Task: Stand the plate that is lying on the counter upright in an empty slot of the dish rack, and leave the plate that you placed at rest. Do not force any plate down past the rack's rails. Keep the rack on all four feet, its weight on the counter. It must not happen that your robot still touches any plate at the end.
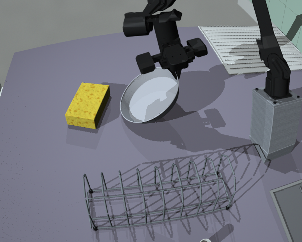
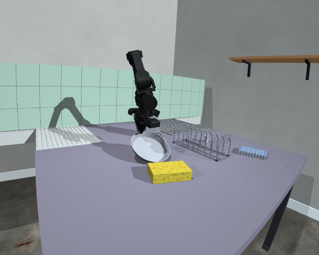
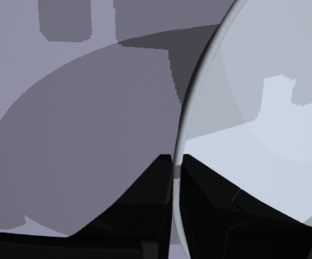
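The grey-white plate [image 1: 150,98] is tilted steeply, its lower edge near the counter and its upper rim held up. My gripper [image 1: 177,74] is shut on the plate's rim at its upper right. The wrist view shows the thin rim [image 3: 175,183] pinched between my two black fingers, with the plate's pale inside [image 3: 263,97] to the right. In the exterior view the plate [image 2: 150,147] hangs below the gripper [image 2: 141,130]. The wire dish rack [image 1: 159,191] stands on the counter nearer the front, all slots empty; it also shows in the exterior view [image 2: 201,142].
A yellow sponge [image 1: 88,104] lies left of the plate. The arm's grey base block [image 1: 275,123] stands right. A ribbed drain mat [image 1: 251,47] lies at the back right. A sink edge [image 1: 293,207] is at the front right. A blue checked cloth [image 2: 252,152] lies beyond the rack.
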Available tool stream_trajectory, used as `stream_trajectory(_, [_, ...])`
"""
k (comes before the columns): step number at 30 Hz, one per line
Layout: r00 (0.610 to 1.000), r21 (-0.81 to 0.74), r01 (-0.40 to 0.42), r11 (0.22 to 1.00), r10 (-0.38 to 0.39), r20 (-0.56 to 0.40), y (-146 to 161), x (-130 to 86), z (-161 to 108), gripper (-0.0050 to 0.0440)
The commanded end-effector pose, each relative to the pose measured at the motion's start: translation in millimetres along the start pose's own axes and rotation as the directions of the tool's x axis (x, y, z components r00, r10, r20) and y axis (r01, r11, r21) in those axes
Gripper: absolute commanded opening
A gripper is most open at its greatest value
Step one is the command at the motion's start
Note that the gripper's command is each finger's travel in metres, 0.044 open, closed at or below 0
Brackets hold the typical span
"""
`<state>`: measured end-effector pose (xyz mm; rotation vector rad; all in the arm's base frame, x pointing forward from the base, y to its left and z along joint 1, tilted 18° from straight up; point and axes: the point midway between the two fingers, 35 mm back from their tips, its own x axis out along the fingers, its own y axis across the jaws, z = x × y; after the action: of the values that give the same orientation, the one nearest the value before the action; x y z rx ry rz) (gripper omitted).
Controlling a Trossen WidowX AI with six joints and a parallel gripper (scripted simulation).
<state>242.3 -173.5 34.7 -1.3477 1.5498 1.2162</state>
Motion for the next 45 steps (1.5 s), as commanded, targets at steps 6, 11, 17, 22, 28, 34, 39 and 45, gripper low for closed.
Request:
stream_trajectory(6, [0.998,0.082,0.012,0.997,-0.017,0.062,1,-11,-3,0.0])
stream_trajectory(11, [0.994,0.133,0.014,0.991,-0.027,0.102,3,-18,-5,0.0])
stream_trajectory(17, [0.99,0.172,0.013,0.985,-0.036,0.133,5,-23,-5,0.0])
stream_trajectory(22, [0.984,0.219,0.009,0.976,-0.047,0.17,7,-30,-6,0.0])
stream_trajectory(28, [0.975,0.272,0.002,0.962,-0.062,0.211,9,-39,-7,0.0])
stream_trajectory(34, [0.969,0.305,-0.004,0.952,-0.072,0.237,11,-44,-8,0.0])
stream_trajectory(39, [0.96,0.345,-0.014,0.938,-0.084,0.268,13,-51,-9,0.0])
stream_trajectory(45, [0.951,0.38,-0.024,0.925,-0.096,0.295,16,-57,-9,0.0])
